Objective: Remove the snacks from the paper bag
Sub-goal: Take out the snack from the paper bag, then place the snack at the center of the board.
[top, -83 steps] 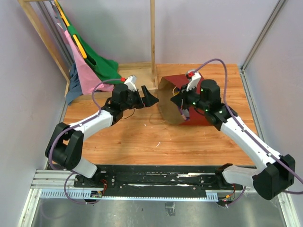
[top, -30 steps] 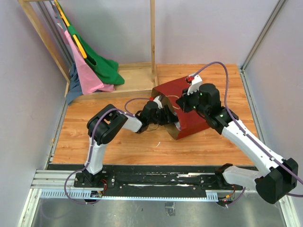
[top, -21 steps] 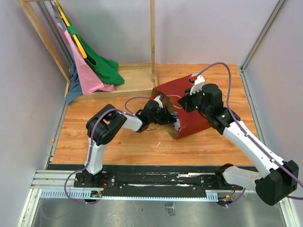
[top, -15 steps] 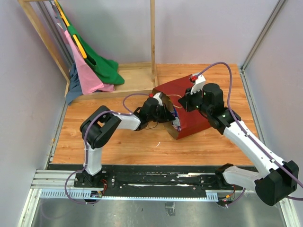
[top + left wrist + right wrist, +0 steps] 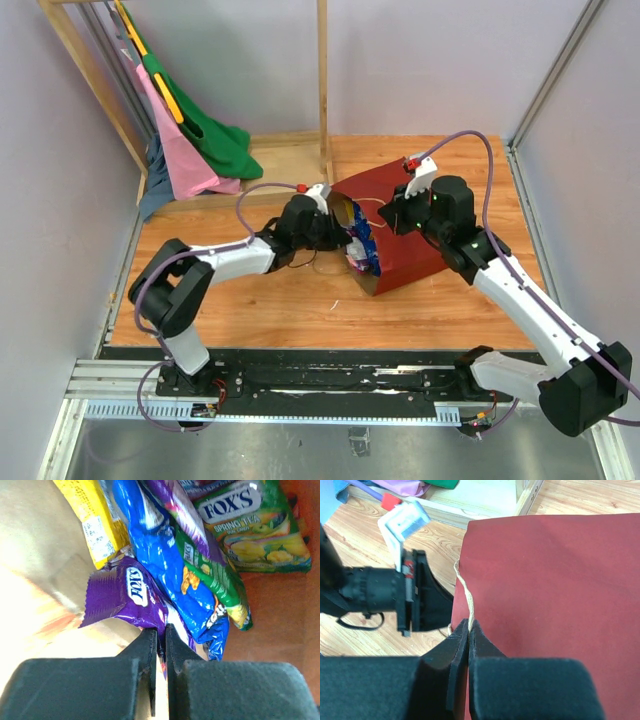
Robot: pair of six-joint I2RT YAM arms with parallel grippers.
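Two claws, and both are closed on something. Our left gripper (image 5: 160,630) has its jaws pressed almost together on the lower corner of the purple packet (image 5: 122,597). Our right gripper (image 5: 469,626) pinches the thin string handle (image 5: 461,587) at the mouth edge of the paper bag (image 5: 560,590), its jaws all but touching.

From above, we see the paper bag (image 5: 405,255) lying on its side on the table (image 5: 250,295), mouth turned toward our left arm. Bare wood lies on the near and left sides of that mouth. A wooden post (image 5: 322,90) stands just beyond it at the far side, and cloth garments (image 5: 195,150) hang well apart in the far left corner.

Inside the mouth, the brown inner wall runs close along one side of the purple packet. The blue Doritos bag (image 5: 160,555) lies against that packet, just past our left fingertips. A yellow packet (image 5: 95,520) sits farther in beside it, and a green Fox's packet (image 5: 255,527) lies deepest.
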